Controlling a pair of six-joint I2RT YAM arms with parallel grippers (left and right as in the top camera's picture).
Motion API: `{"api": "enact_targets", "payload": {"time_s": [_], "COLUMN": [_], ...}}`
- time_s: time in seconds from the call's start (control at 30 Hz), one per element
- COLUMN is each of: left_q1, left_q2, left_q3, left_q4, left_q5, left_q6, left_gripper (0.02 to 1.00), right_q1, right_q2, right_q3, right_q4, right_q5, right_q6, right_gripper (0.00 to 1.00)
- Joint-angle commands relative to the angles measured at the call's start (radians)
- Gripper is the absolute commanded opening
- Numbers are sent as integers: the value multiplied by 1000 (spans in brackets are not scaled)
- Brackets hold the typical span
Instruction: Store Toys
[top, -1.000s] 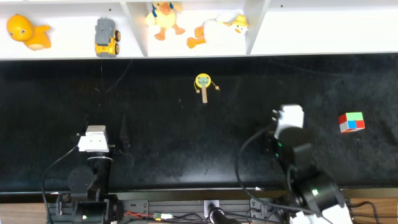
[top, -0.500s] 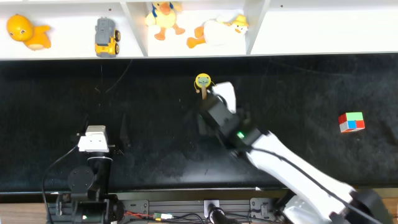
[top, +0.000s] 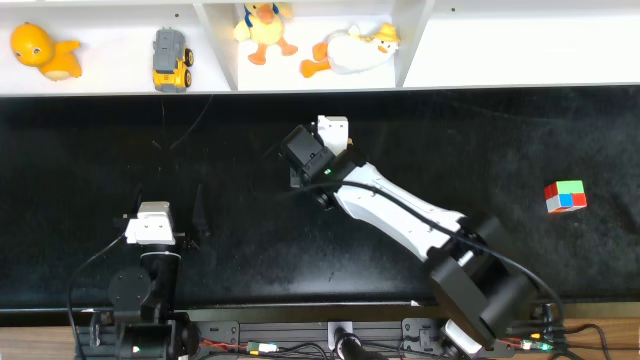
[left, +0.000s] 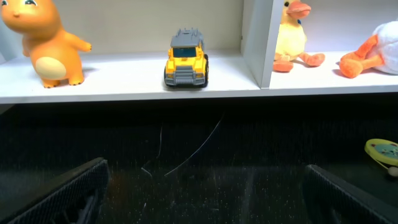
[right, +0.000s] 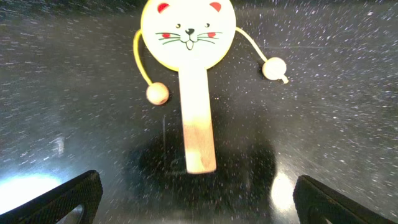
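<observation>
Four toys (top: 171, 58) already on shelf (top: 500, 50); rattle (right: 188, 81) flat on counter (top: 80, 140) near 12 o'clock, right hand (right: 196, 198) released above it; cube (top: 565, 196) at 3 o'clock waits; left hand (left: 205, 196) released at 7 o'clock.

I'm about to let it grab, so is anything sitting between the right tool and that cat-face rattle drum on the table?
Nothing visible stands in the way. The right tool hangs open facing the rattle drum, and only bare black table lies around the toy's wooden handle.
</observation>
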Motion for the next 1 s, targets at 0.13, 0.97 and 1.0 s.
{"api": "enact_targets", "payload": {"time_s": [0.13,0.97,1.0], "left_q1": [-4,-4,-4], "left_q2": [-10,-10,-10], "left_q3": [-2,-2,-2], "left_q4": [-4,-4,-4], "left_q5": [-5,-4,-5], "left_q6": [-7,-7,-7], "left_gripper": [998,998,998], "right_q1": [5,3,3], "right_q2": [41,127,130], "right_q3": [39,39,39], "right_q4": [16,105,109], "right_q5": [60,111,111], "right_q6": [37,34,34], "right_gripper": [998,908,807]}}
